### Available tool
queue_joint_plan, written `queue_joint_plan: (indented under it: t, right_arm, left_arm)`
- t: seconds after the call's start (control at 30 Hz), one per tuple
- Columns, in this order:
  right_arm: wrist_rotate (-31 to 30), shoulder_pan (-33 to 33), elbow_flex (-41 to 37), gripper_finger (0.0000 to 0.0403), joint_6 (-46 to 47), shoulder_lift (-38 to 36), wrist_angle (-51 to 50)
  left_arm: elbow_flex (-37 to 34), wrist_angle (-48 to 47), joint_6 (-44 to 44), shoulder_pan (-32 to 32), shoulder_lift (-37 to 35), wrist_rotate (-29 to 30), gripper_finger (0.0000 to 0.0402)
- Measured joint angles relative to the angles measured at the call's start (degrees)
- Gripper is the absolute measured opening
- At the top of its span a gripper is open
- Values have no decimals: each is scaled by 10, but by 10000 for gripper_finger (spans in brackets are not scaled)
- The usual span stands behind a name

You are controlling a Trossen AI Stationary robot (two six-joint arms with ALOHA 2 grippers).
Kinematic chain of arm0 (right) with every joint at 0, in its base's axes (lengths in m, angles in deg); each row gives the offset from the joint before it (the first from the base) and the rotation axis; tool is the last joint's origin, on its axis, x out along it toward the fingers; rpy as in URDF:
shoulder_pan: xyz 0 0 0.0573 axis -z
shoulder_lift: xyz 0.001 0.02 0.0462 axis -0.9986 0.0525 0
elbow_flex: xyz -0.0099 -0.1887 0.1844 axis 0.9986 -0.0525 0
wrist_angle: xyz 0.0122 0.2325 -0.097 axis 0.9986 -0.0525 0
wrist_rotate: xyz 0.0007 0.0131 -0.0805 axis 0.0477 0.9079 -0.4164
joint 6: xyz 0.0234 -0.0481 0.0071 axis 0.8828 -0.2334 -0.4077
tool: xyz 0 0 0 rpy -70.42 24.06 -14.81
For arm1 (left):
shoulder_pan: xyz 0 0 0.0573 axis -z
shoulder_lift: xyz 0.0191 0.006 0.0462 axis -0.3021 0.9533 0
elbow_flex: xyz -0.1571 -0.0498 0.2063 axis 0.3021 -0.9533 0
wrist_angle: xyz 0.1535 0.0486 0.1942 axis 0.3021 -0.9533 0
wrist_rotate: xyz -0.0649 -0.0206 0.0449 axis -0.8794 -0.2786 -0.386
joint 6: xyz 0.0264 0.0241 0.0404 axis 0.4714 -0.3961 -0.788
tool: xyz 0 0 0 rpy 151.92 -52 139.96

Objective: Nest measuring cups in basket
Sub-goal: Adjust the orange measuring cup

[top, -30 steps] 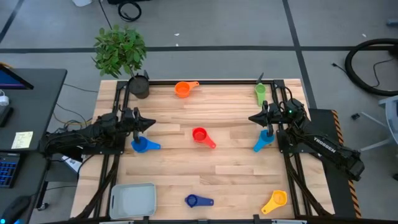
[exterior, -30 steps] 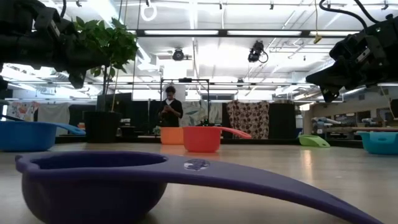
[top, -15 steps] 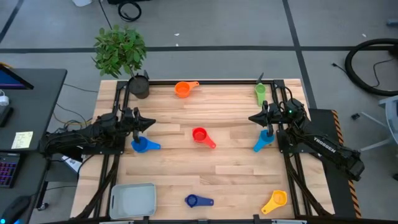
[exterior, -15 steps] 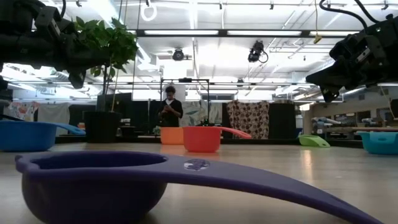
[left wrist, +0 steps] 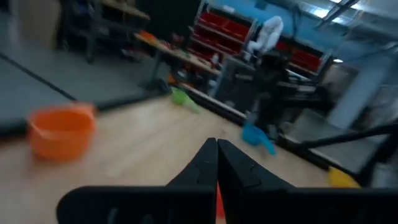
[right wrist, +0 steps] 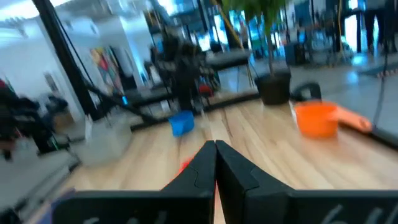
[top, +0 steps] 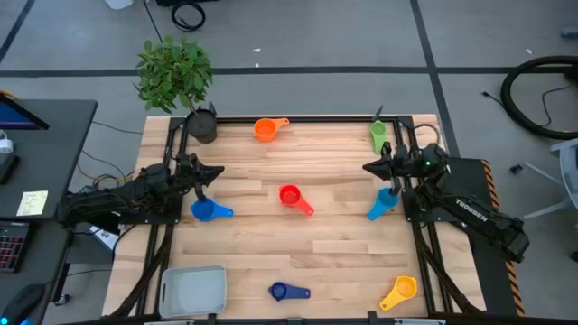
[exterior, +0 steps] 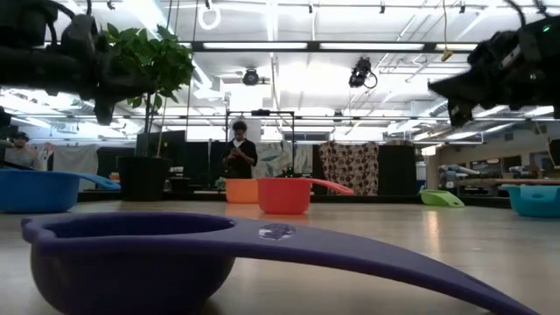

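Now both arms slightly higher, empty.

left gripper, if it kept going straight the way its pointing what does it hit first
Probably nothing on the table: the shut left gripper points across, above the red cup, toward the right gripper; depth is unclear.

From above, my table (top: 298,244) sits in even, soft light; shadows under the cups are short and faint. At table height, long ceiling lamps (exterior: 289,45) burn bright across the upper frame, and their glare whitens the upper left behind the plant (exterior: 153,61). My arms show there as dark shapes against that brightness. The purple cup (exterior: 131,262) fills the lower frame, huge and bent by nearness. Both my wrist pictures are smeared with blur: the orange cup (left wrist: 61,130) is soft-edged, and the room behind is hazy, bluish on the left wrist.
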Motion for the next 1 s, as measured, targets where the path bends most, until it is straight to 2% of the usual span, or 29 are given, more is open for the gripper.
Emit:
queue_joint_plan:
  t: [0.13, 0.27, 0.37, 0.5, 0.7, 0.8, 1.0]
  right_arm:
    - [0, 0, 13, 14, 70, 0, 86]
    - [-9, 0, 51, 14, 69, 0, 90]
    - [-15, 0, 83, 14, 58, 0, 81]
    - [-17, 0, 132, 14, 35, 0, 9]
    - [-18, 0, 234, 8, -41, 10, -197]
    - [-18, 0, 278, 9, -68, 21, -271]
    - [-21, 0, 320, 17, -77, 29, -295]
  left_arm:
    - [77, -70, -52, 0, 1, 18, 3]
    - [182, -205, -75, 0, 33, 25, 3]
    - [263, -300, -76, 0, 87, 25, 2]
    - [356, -382, -78, 0, 178, 18, 2]
    - [482, -495, -101, 3, 324, -3, 1]
    - [533, -517, -116, 7, 385, -13, 6]
    - [606, -522, -126, 6, 467, -23, 44]
